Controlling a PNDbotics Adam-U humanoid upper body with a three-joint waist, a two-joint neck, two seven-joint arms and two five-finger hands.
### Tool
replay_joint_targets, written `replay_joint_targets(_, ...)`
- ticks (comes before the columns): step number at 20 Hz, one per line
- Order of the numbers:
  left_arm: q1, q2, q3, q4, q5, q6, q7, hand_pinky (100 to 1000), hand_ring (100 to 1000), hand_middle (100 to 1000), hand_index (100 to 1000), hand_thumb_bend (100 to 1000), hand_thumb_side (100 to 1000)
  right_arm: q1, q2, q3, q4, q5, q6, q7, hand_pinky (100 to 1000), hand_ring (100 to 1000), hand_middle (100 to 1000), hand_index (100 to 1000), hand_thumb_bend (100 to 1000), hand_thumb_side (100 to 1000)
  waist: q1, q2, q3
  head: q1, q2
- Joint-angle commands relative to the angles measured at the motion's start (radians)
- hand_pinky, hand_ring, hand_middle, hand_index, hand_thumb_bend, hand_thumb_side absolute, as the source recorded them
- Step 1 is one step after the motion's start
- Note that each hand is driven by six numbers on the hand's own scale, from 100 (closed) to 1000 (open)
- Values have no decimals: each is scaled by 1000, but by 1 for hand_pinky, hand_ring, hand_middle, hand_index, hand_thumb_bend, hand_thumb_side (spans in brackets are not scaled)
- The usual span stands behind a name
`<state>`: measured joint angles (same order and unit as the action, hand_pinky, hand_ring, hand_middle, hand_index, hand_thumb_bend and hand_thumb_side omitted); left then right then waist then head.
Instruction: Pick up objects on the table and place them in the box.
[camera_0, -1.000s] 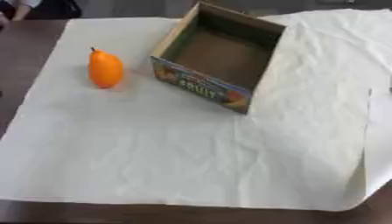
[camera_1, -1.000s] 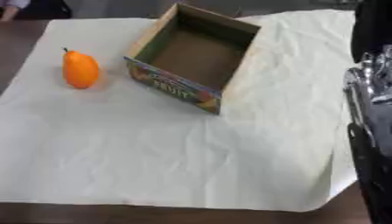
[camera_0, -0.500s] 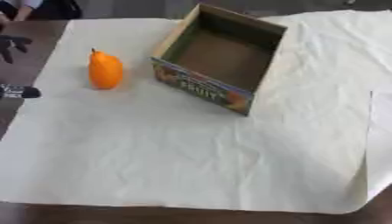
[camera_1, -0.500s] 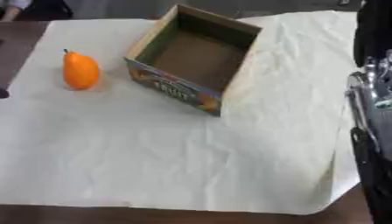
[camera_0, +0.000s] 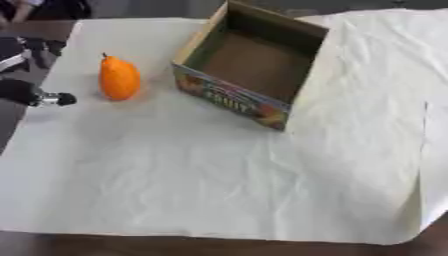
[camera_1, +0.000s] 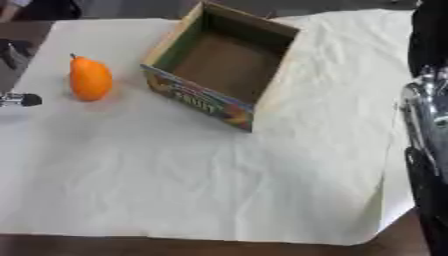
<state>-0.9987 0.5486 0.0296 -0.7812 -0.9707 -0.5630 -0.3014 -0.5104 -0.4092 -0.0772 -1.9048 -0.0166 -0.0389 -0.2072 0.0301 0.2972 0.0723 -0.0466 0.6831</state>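
Just right of the left hand (camera_0: 31, 75), fingers spread wide, stands the orange fruit (camera_0: 119, 78)

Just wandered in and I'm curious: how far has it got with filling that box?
Nothing looks done: the box is empty. Nothing is in hand; the left hand is at the left edge beside the orange fruit, not touching it. The fruit remains to be picked up and boxed.

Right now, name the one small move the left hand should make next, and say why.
Probably ease the left hand rightward toward the orange fruit. The fruit stands just beside it on the paper, untouched, and the box to the fruit's right is open and empty.
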Motion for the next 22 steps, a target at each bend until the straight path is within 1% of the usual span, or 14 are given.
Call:
replay_joint_targets(1,-30,3,9,-3,36,8,-14,518,633,788,989,700,740,-19,-14,2,-6,-9,0,5,875,930,500,716,100,1000,1,-14,-4,7,-13)
replay_joint_targets(6,-46,-30,8,5,105,33,-44,497,608,779,967,670,667,-20,-14,4,-1,-12,5,8,877,936,498,715,100,1000,5,-5,-12,14,-16)
replay_joint_targets(11,-59,-45,5,-1,141,67,-71,496,609,779,963,683,686,-22,-13,8,-1,-15,8,12,878,937,498,715,100,1000,10,0,-19,19,-20)
replay_joint_targets(17,-65,-57,13,16,109,108,-48,487,606,768,958,674,684,-26,-10,12,-1,-21,9,17,880,941,497,716,100,1000,15,7,-34,29,-31)
replay_joint_targets(22,-64,-65,19,46,77,123,-37,458,596,749,934,666,667,-30,-11,17,1,-25,10,23,882,945,496,716,100,1000,17,16,-43,33,-31)
